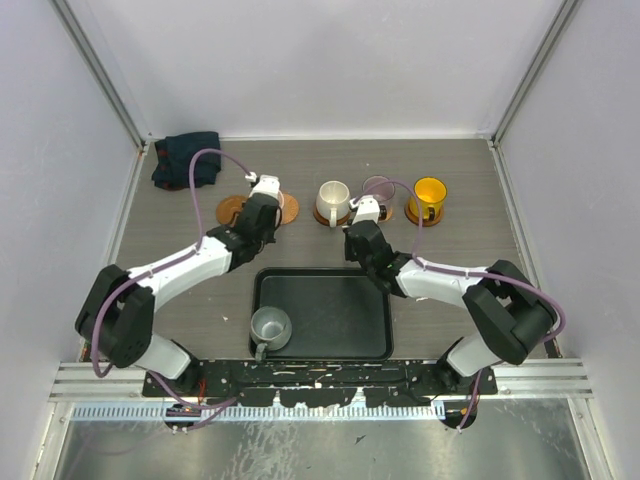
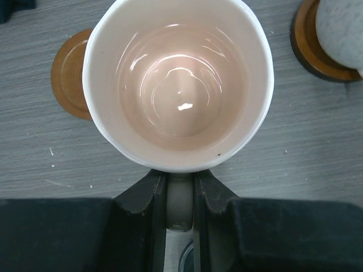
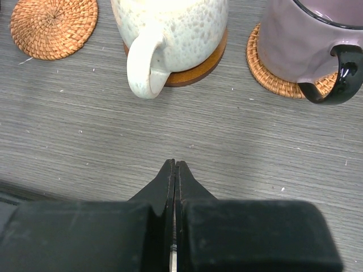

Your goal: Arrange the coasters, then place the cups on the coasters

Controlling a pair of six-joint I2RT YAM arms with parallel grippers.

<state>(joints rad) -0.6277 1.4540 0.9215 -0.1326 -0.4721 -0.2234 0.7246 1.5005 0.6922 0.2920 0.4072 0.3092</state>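
Observation:
Seen from above in the left wrist view, the pink cup has its handle clamped in my left gripper; in the top view that gripper hides the cup. A rimmed brown coaster lies empty to the cup's left. My right gripper is shut on nothing, just short of the cream cup on its dark coaster. The mauve cup sits on a woven coaster. Another woven coaster is bare. The yellow cup stands on a coaster at the right.
A black tray lies between the arm bases, with the grey-green cup in its near left corner. A dark blue cloth is bunched in the back left corner. Walls close in the table on three sides.

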